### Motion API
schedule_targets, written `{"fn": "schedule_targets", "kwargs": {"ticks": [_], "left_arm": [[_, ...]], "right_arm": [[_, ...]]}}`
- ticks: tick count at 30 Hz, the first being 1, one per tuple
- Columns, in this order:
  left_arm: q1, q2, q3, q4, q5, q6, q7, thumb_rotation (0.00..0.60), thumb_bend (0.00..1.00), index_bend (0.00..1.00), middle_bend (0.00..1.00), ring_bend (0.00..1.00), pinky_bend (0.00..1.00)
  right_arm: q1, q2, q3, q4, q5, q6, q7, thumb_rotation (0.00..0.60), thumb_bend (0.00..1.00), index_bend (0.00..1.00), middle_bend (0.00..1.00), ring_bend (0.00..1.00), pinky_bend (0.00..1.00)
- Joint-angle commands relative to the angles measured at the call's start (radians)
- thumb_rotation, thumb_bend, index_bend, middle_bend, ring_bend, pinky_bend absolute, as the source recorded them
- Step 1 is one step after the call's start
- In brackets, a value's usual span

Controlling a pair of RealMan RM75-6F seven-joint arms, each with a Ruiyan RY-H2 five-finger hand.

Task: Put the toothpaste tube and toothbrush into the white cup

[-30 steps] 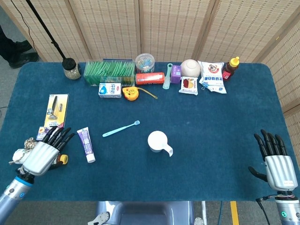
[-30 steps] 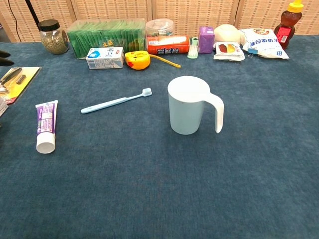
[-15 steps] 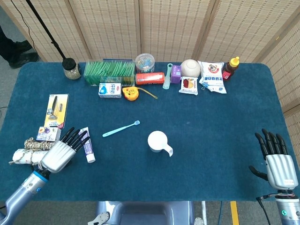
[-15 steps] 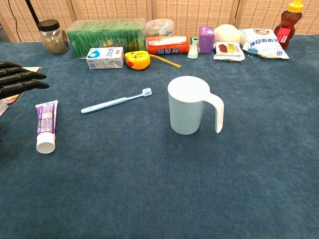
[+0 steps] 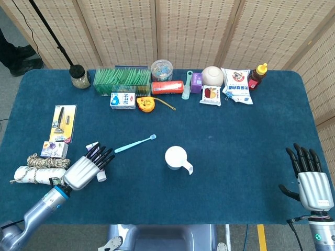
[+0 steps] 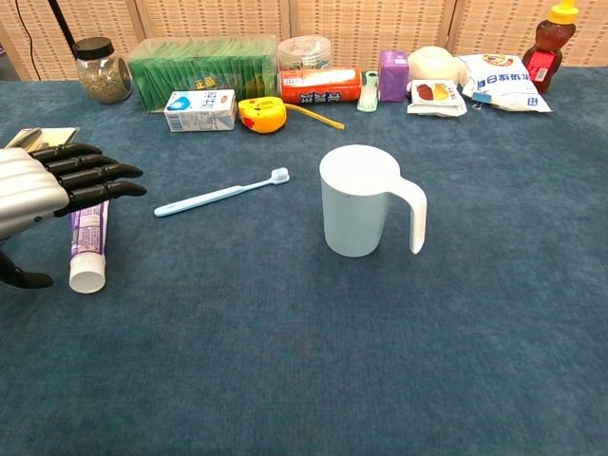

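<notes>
The purple and white toothpaste tube [image 6: 87, 245] lies on the blue cloth at the left, its cap [image 5: 101, 177] toward me. My left hand [image 5: 86, 169] hovers over the tube with its fingers [image 6: 95, 177] stretched out and apart, holding nothing. A light blue toothbrush [image 5: 134, 144] lies flat between the tube and the white cup [image 5: 176, 158]. In the chest view the toothbrush [image 6: 221, 193] points its bristles toward the cup [image 6: 358, 201], which stands upright with its handle to the right. My right hand [image 5: 311, 180] stays open at the table's right front edge.
A razor pack [image 5: 63, 123], a small box [image 5: 54, 149] and a rope bundle [image 5: 36, 170] lie at the left edge. Along the back stand a jar [image 5: 79, 76], green packets [image 5: 121, 80], a milk carton [image 5: 122, 100], a tape measure [image 5: 146, 103], snacks [image 5: 235, 78] and a honey bottle [image 5: 257, 76].
My left hand has moved rightward from the table's left edge to over the toothpaste tube, fingers still extended. The right hand, cup and toothbrush have stayed put.
</notes>
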Motion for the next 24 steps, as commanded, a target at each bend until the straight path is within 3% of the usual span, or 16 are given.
{"fn": "schedule_targets", "kwargs": {"ticks": [1,4,6,9,12,20,24], "left_arm": [[-0.011,-0.017,0.004,0.018,-0.006,-0.01,0.003,0.6,0.0,0.0,0.0,0.0,0.0],[-0.02,-0.03,0.005,0.033,-0.011,-0.016,0.008,0.6,0.0,0.0,0.0,0.0,0.03],[-0.027,-0.037,0.005,0.038,-0.014,-0.024,0.011,0.6,0.01,0.02,0.01,0.0,0.1],[-0.039,-0.048,0.008,0.048,-0.015,-0.034,0.015,0.6,0.03,0.17,0.11,0.05,0.24],[-0.049,-0.055,0.012,0.057,-0.018,-0.044,0.017,0.6,0.05,0.3,0.22,0.15,0.32],[-0.056,-0.061,0.022,0.064,-0.021,-0.028,0.003,0.6,0.15,0.54,0.44,0.34,0.43],[-0.051,-0.071,0.028,0.088,-0.013,0.004,-0.011,0.6,0.21,0.61,0.5,0.4,0.48]], "right_arm": [[0.0,0.001,0.0,0.0,0.0,-0.001,0.002,0.6,0.0,0.0,0.0,0.0,0.0],[0.0,0.002,0.0,0.0,0.0,0.0,0.006,0.6,0.0,0.0,0.0,0.0,0.0],[0.0,0.003,0.0,0.0,0.0,-0.001,0.009,0.6,0.0,0.0,0.0,0.0,0.0],[0.001,0.004,0.0,0.0,-0.001,-0.001,0.011,0.6,0.0,0.0,0.0,0.0,0.0],[0.0,0.005,0.001,0.0,-0.001,0.002,0.015,0.6,0.0,0.0,0.0,0.0,0.0],[0.001,0.007,-0.001,0.001,-0.003,0.0,0.025,0.6,0.0,0.0,0.0,0.0,0.0],[0.002,0.008,-0.004,0.0,-0.006,-0.002,0.027,0.6,0.0,0.0,0.0,0.0,0.0]]}}
